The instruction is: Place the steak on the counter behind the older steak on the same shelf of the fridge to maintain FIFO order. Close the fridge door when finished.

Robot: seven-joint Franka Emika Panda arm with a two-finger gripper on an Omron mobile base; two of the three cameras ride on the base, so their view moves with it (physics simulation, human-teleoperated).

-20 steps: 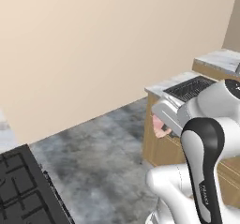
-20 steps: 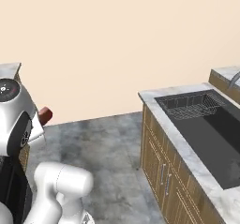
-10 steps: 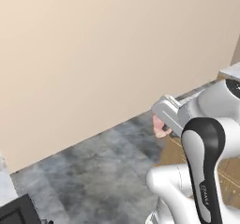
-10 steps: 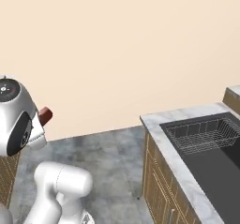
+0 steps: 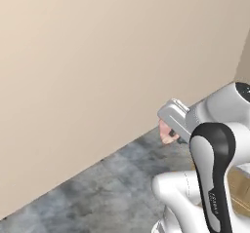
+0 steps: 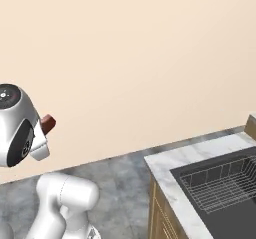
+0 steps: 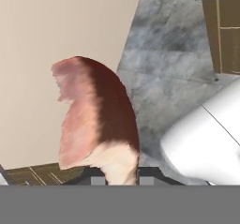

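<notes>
The steak [image 7: 96, 120], a pink-red slab with a pale fat edge, stands upright between my gripper's jaws [image 7: 119, 177]. My gripper [image 5: 175, 125] is shut on the steak [image 5: 167, 135] and holds it in the air above the grey floor, in front of the beige wall. From the right, the steak [image 6: 48, 123] pokes out beside the hand. The marbled counter [image 6: 195, 155] with wooden fronts lies at the lower right, well away from the gripper. The fridge, its door and the older steak are out of view.
A dark sink basin with a wire rack [image 6: 222, 185] is set into the counter. A beige wall [image 5: 88, 66] spans the background above the grey stone floor [image 5: 107, 188]. A wooden cabinet front [image 7: 227, 31] shows past the steak.
The whole picture has shifted as the base turns: counter and sink slid right, and the dark object at the lower left left the view. The steak stays in the shut gripper.
</notes>
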